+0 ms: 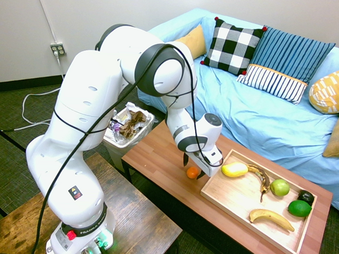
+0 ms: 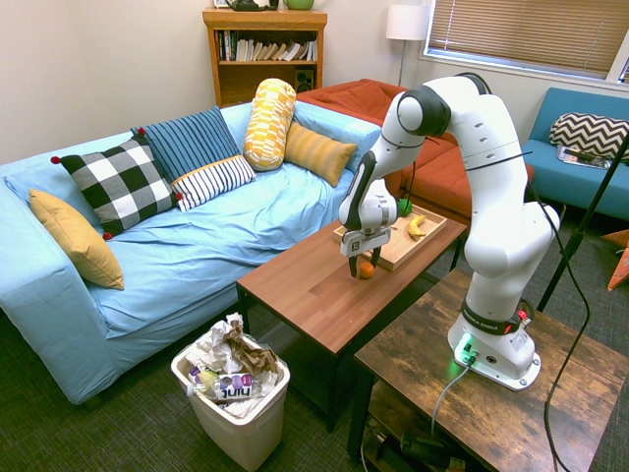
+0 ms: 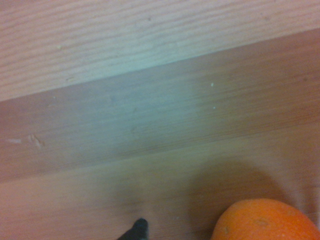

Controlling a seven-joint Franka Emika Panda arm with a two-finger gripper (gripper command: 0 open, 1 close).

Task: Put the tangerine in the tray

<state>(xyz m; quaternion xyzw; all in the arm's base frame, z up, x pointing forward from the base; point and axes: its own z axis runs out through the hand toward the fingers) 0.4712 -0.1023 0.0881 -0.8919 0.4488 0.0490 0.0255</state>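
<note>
The tangerine [image 1: 193,172] [image 2: 366,269] rests on the reddish-brown tabletop, a little to the left of the light wood tray [image 1: 234,196] [image 2: 397,248] and outside its rim. My gripper [image 1: 195,167] [image 2: 365,264] reaches straight down over the fruit. It is open, with one finger on either side of the tangerine and close to the table. In the wrist view the tangerine [image 3: 267,222] fills one corner, with bare tabletop around it.
The tray holds a yellow lemon-like fruit [image 1: 234,170], two bananas [image 1: 271,218], a green apple [image 1: 279,187], a lime [image 1: 299,208] and a dark avocado [image 1: 306,196]. A full waste bin [image 1: 127,131] stands by the table's end. The blue sofa [image 1: 260,114] runs behind the table.
</note>
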